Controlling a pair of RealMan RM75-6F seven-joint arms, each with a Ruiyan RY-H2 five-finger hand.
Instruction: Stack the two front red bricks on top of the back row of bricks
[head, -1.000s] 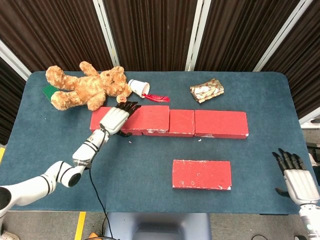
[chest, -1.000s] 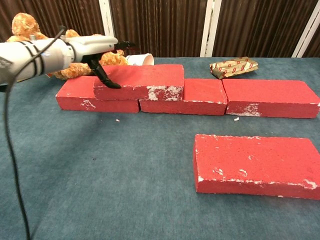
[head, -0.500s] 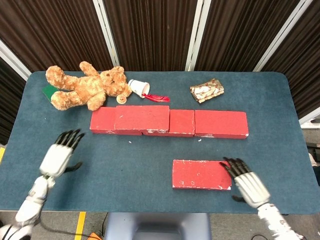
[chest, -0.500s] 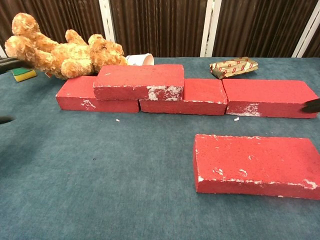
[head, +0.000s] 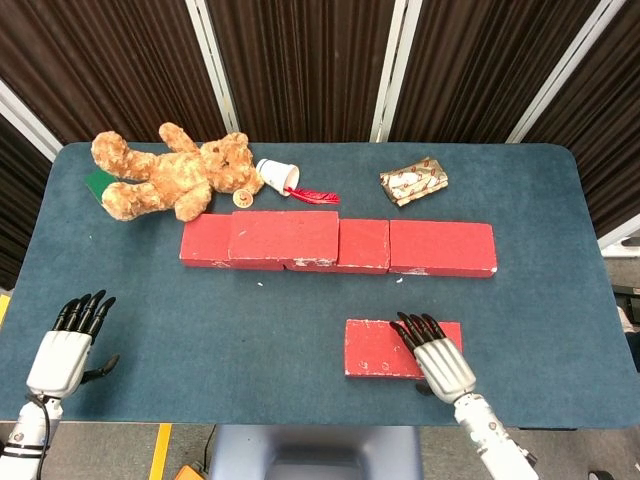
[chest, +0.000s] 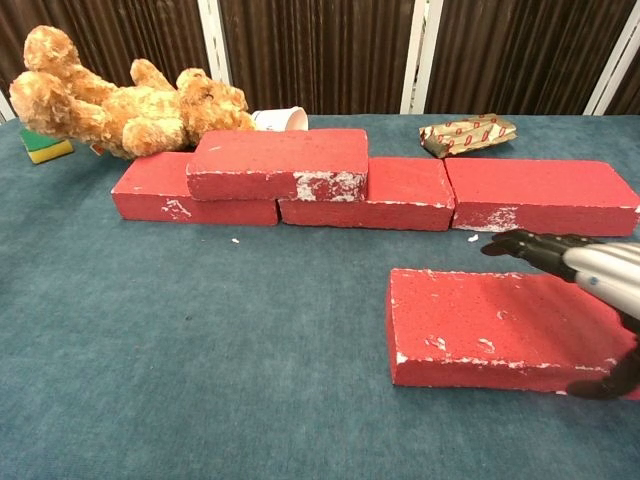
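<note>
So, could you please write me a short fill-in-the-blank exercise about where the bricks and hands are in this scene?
1. The right hand reaches over the lone front brick, while the ____ hand sits away from every brick.
2. One stacked brick already lies on the ____ end of the back row.
3. The paper cup lies on its side next to the ____.

Missing words: left; left; teddy bear

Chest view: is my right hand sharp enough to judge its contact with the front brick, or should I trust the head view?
Chest view: the right hand is soft with motion blur and cut by the frame edge over the front red brick. Head view: evenly lit, no glare, the hand crisp over that brick; contact itself unclear.
</note>
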